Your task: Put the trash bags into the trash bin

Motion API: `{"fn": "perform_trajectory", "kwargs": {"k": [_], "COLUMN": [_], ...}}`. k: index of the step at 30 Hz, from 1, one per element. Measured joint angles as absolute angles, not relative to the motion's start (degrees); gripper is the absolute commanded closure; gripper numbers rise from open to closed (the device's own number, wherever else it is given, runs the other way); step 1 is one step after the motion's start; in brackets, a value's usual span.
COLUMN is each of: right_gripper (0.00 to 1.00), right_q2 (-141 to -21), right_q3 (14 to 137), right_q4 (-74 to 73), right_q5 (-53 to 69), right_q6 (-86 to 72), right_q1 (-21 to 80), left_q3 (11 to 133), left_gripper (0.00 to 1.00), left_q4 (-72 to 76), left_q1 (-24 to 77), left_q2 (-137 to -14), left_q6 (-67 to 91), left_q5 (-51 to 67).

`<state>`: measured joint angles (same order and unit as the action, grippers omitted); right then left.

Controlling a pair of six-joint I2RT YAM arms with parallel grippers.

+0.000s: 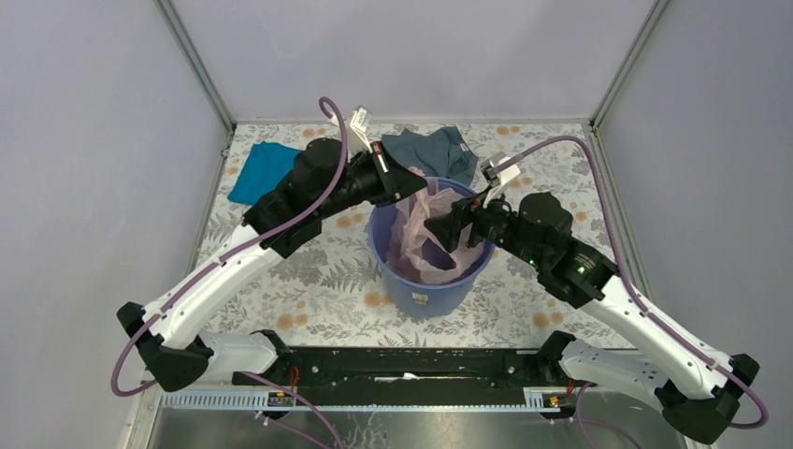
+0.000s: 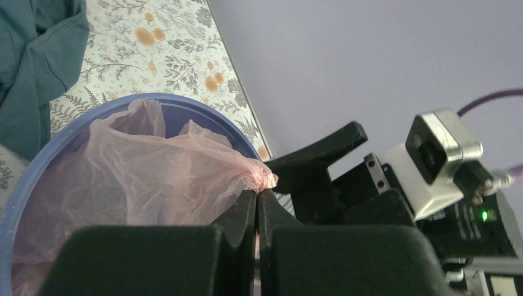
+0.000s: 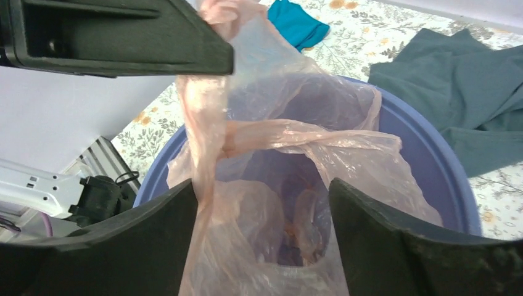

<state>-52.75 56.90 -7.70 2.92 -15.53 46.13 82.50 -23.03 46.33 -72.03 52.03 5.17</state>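
The trash bin (image 1: 432, 292) is a round blue-violet bucket standing mid-table. The trash bag (image 1: 418, 236), thin pale pink film, hangs inside it, with its top bunched above the rim. My left gripper (image 2: 258, 192) is at the bin's far left rim (image 2: 43, 161), shut on a pinched corner of the bag (image 2: 264, 177). My right gripper (image 3: 265, 206) hovers over the bin's right side, fingers (image 3: 154, 225) wide apart. Loose bag film (image 3: 277, 142) drapes between them, and one strand rises to the left gripper. The bin's floor is hidden by film.
A grey-blue garment (image 1: 432, 150) lies just behind the bin and a teal cloth (image 1: 262, 170) at the far left. The two arms nearly meet over the bin. Grey walls enclose the floral table (image 1: 309, 281) on three sides.
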Motion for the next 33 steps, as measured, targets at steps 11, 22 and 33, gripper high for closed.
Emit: {"fn": "perform_trajectory", "kwargs": {"k": [11,22,33], "right_gripper": [0.07,0.29,0.44], "right_q2": [-49.6,-54.8,-67.1], "right_q3": [63.6,70.4,70.7], "right_q4": [-16.9,-20.1,-25.3], "right_q5": [1.2,6.7,13.4], "right_q6": [-18.7,-24.8,-26.0], "right_q1": [46.1,46.1,46.2], "left_q3": [74.9,67.9,67.9], "left_gripper": [1.0,1.0,1.0], "left_q4": [-15.6,-8.8,-7.8], "left_q1": [45.3,45.3,45.3], "left_q2": [-61.8,-56.8,-58.4], "left_q6": [43.5,40.5,38.3], "left_q5": [16.7,19.2,23.8]}}
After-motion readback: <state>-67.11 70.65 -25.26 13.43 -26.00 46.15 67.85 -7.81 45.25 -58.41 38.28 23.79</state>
